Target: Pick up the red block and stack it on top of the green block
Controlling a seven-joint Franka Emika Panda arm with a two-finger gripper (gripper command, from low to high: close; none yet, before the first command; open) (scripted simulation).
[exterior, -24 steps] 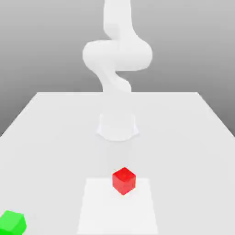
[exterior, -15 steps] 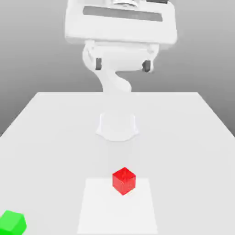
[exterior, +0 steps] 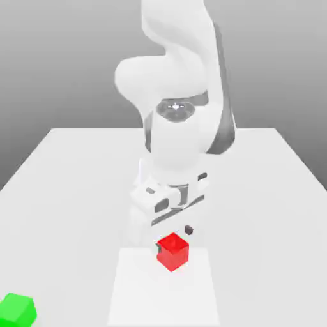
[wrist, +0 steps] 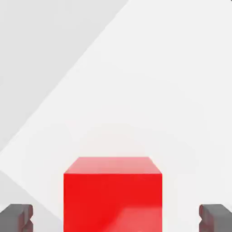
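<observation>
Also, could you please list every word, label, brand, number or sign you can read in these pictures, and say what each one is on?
None: there is no readable text.
The red block has plain faces.
The green block has plain faces.
The gripper and the table carry no lettering or marks.

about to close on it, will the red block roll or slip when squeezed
The red block has flat faces and square edges, so it will probably not roll. Its smooth, glossy sides may slip somewhat. It looks rigid, so it probably won't deform between the fingertips.
</observation>
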